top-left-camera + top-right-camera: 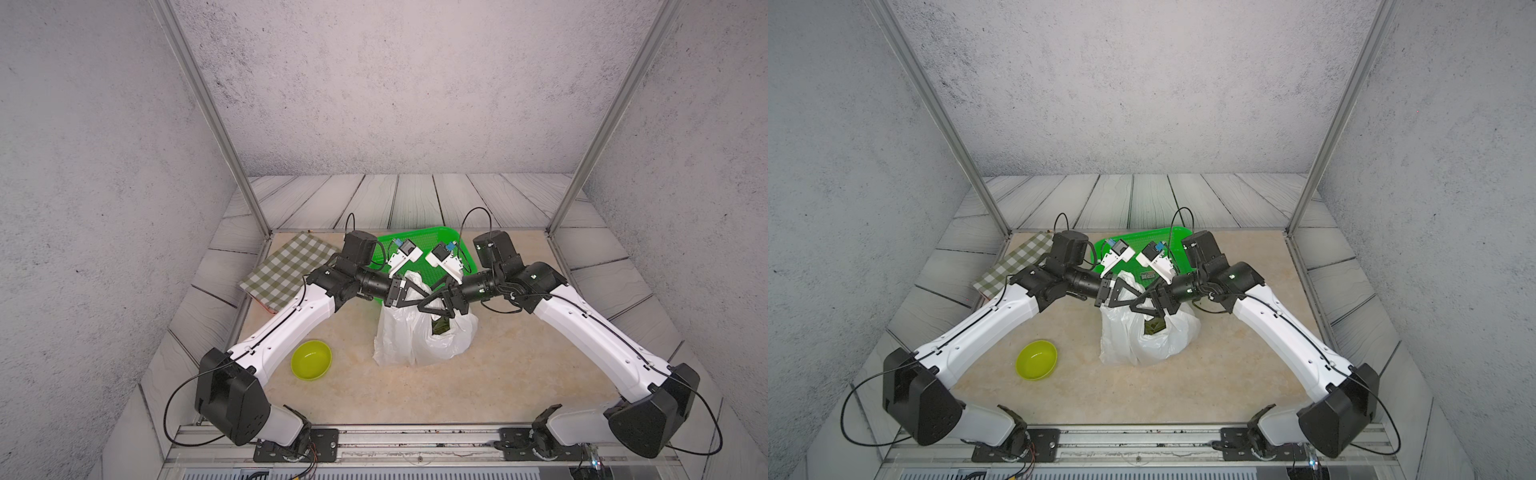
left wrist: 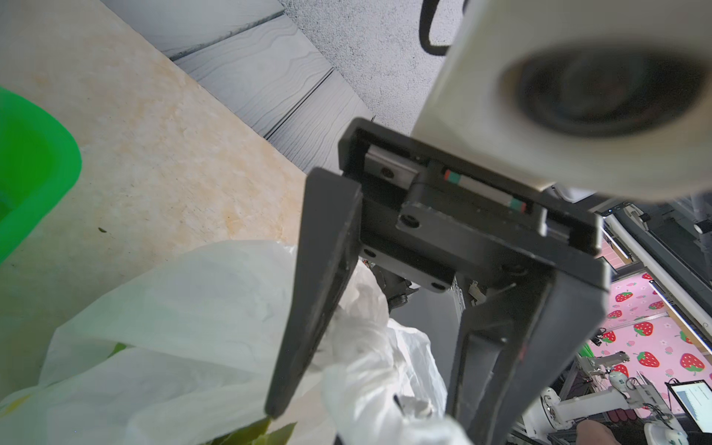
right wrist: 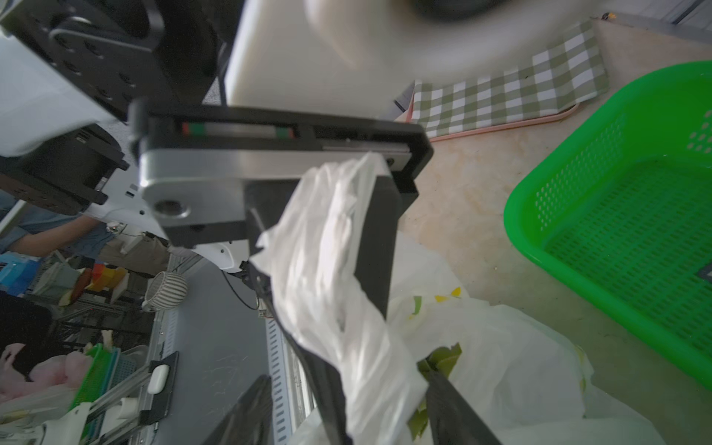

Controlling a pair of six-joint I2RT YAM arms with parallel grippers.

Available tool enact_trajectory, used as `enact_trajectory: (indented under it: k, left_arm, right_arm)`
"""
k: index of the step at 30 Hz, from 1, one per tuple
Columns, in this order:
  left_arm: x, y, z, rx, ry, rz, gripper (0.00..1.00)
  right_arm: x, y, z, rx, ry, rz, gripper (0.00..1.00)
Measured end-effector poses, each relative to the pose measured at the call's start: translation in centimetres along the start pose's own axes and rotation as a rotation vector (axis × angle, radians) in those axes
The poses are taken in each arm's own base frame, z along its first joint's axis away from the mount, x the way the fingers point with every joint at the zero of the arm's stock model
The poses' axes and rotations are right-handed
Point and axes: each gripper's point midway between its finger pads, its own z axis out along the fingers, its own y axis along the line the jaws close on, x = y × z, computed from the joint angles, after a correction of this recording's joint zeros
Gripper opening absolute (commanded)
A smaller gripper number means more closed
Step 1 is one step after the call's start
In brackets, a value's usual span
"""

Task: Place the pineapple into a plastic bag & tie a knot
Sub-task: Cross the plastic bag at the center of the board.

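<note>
The white plastic bag [image 1: 419,340] [image 1: 1142,340] stands mid-table. The pineapple's green leaves [image 1: 441,326] [image 3: 443,358] poke out of its mouth. Both arms meet just above the bag. My left gripper [image 1: 423,297] [image 3: 327,400] is shut on a bunched white handle strip [image 3: 319,269], which drapes over its fingers. My right gripper [image 1: 424,304] [image 2: 373,420] faces it, jaws wide open, straddling that strip and the left fingertips without pinching them. The knot is hidden in every view.
A green mesh basket [image 1: 424,237] [image 3: 578,269] sits right behind the bag, under both wrists. A yellow-green bowl [image 1: 311,359] lies front left. A checked cloth [image 1: 286,270] lies back left. Metal frame posts stand at the back corners.
</note>
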Motion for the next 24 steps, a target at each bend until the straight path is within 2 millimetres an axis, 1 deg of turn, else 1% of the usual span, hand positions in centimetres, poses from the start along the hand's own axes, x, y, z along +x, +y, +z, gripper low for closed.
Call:
enact_trajectory:
  k: [6,11,13,17,20,24]
  left_arm:
    - [0.3,-0.3,-0.2,0.025,0.010,-0.018,0.00]
    - [0.5,-0.5,-0.4,0.050,0.017,-0.024,0.00]
    - [0.5,-0.6,-0.6,0.057,0.019,-0.025,0.00]
    - [0.4,-0.9,-0.9,0.065,0.020,-0.018,0.00]
    - [0.3,-1.0,-1.0,0.068,0.020,-0.014,0.00]
    - [0.3,-0.9,-1.1,0.068,0.022,-0.019,0.00]
  right_arm:
    - [1.9,0.4,0.4,-0.050,0.022,0.035,0.39]
    - [2.1,0.9,0.0,-0.051,0.008,0.047,0.30]
    - [2.0,1.1,-0.2,-0.051,-0.003,0.053,0.31]
    - [1.6,1.6,-0.7,-0.048,-0.025,0.057,0.38]
    - [1.5,1.9,-1.0,-0.047,-0.033,0.057,0.38]
    - [1.7,1.8,-0.9,-0.047,-0.026,0.068,0.38]
